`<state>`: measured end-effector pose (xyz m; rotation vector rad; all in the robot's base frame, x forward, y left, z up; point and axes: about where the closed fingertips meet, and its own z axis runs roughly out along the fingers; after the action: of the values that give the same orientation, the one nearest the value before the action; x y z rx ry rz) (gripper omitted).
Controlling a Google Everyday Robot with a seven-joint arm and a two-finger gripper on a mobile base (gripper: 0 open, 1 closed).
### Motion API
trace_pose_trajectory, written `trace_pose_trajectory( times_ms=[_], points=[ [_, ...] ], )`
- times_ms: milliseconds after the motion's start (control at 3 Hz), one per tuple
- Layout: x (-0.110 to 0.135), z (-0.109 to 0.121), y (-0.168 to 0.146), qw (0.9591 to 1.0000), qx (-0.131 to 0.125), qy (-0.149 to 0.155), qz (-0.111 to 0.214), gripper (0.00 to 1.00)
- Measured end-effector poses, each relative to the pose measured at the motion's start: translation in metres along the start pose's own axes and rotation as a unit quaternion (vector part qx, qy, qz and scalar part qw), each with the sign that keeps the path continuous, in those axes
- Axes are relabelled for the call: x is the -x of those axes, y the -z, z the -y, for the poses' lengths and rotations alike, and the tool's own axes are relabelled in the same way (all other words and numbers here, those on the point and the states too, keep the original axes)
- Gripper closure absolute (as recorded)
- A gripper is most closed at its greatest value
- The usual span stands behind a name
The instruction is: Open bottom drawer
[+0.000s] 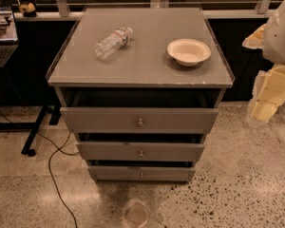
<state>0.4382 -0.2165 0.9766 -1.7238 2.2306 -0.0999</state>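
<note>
The grey cabinet has three drawer fronts stacked one above the other. The bottom drawer is the shortest and narrowest, with a small round metal knob at its centre. A dark gap shows above its front edge. The middle drawer and top drawer stick out further. My gripper hangs with the pale arm at the right edge of the view, well to the right of the cabinet, above the level of the bottom drawer and touching nothing.
A clear plastic bottle lies on its side on the cabinet top, and a white bowl stands to its right. A black cable and a black table leg are on the speckled floor at left.
</note>
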Motion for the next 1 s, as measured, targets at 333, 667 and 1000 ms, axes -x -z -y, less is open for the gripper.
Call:
trace_pose_trajectory(
  times_ms=[333,667,1000],
  points=[
    [0.000,0.000,0.000,1.0000,0.000,0.000,0.000,0.00],
    [-0.002,-0.001,-0.004,0.9996,-0.011,-0.022,0.017,0.00],
    [-0.010,-0.024,-0.028,0.9934,-0.010,-0.095,0.064,0.00]
  ],
)
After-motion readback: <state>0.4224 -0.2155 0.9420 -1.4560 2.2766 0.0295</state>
